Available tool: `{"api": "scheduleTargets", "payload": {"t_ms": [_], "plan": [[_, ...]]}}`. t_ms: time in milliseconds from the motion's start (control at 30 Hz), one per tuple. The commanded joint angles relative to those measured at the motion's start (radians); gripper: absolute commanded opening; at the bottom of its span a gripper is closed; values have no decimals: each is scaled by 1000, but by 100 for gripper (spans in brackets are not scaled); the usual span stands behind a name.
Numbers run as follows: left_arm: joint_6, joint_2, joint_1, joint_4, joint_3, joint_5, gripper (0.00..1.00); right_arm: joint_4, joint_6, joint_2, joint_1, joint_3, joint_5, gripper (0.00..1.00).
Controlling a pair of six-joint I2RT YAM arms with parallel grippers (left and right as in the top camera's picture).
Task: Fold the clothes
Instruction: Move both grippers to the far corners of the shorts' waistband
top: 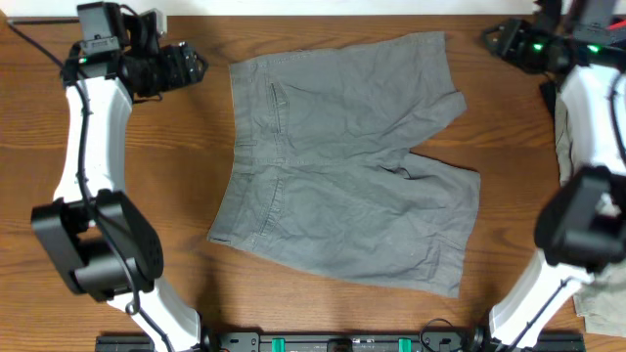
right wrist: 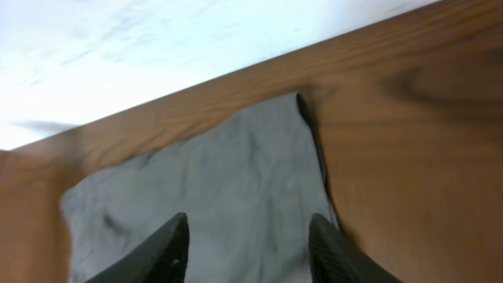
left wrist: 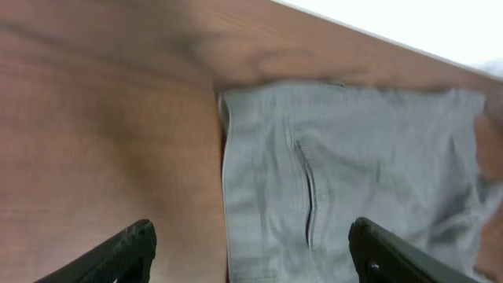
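Nearest to us, at the right edge of the wooden table [top: 186, 176], a pale khaki garment [top: 604, 305] lies bunched beside the right arm's base; we cannot make out more of it. In the middle the grey shorts [top: 342, 166] lie spread flat, waistband [top: 238, 186] to the left and both legs to the right. We judge them light, soft and limp: thin woven cotton that will sag and drag on the wood rather than keep its shape, with nothing fragile about it. The doubled waistband and the hemmed leg ends look the firmest spots, so we would pinch at the corners there, one per arm. At the far left corner the left gripper [left wrist: 251, 232] hovers near the waistband, jaws wide with nothing between them. At the far right corner the right gripper [right wrist: 248, 220] hangs near the far leg's hem, jaws partly apart and empty. We find no brand, label or writing that can be read
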Motion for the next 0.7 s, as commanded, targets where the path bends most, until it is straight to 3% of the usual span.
{"api": "scheduleTargets", "payload": {"t_ms": [0, 300, 667], "plan": [[-37, 56, 5, 78, 24, 11, 80, 63, 31, 146, 14, 99, -39, 49], [-68, 226, -21, 263, 24, 89, 80, 385, 225, 402, 27, 117, -135, 47], [-86, 267, -23, 296, 24, 89, 80, 658, 351, 548, 69, 117, -154, 47]]}}
